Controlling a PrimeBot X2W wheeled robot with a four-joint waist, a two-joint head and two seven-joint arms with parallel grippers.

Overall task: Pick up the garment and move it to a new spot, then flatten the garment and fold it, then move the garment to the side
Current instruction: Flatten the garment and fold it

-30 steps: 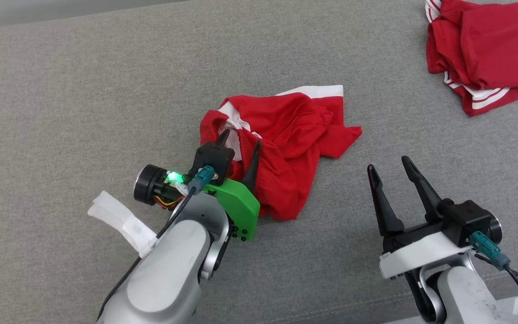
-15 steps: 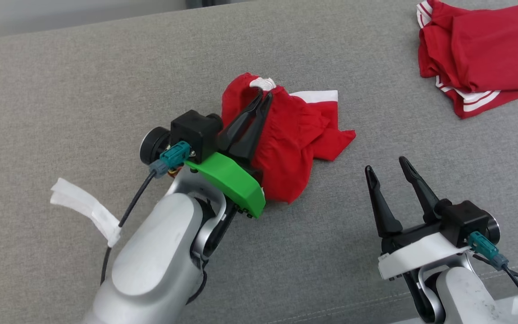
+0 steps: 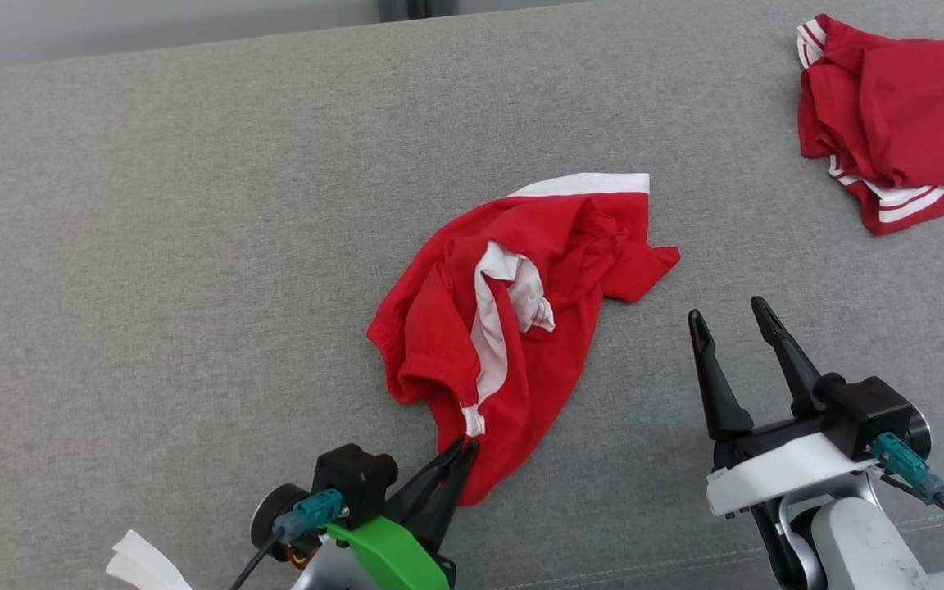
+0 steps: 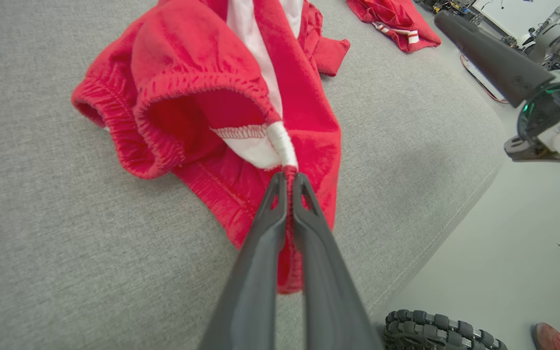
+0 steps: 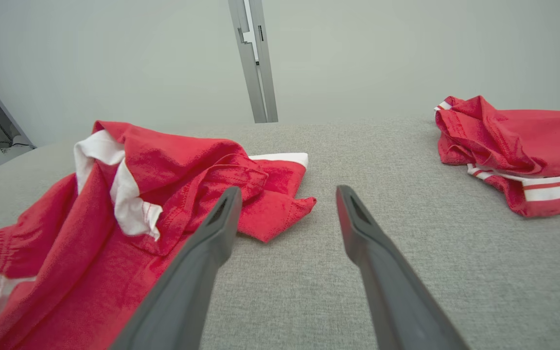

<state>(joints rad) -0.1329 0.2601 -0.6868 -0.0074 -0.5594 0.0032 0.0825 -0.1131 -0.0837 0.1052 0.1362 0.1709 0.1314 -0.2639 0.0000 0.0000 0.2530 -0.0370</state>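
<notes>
Green mount (image 3: 394, 561) at the head view's near edge carries the left gripper (image 3: 466, 447), jaws clenched tight on the waistband hem of the red garment (image 3: 521, 328), pinching right where the white side stripe (image 3: 488, 344) meets the red elastic edge. Left wrist view agrees: both fingers pressed together with red cloth between them. Garment lies crumpled on the grey cushion (image 3: 152, 246), about the middle of the surface, near end reaching toward the front edge, far end with a white band (image 3: 583, 183) pointing away from the robot. White lining shows mid-garment. Right gripper (image 3: 726, 311) is to the right of the garment, apart from it, jaws spread wide, holding nothing, fingers pointing away over bare cushion. Farther off, at the far right corner, second red garment (image 3: 906, 123) with white stripes, bunched, well apart from the first. Behind the cushion, pale wall (image 5: 114, 58) and grey upright post (image 5: 255, 63) in the right wrist view.
</notes>
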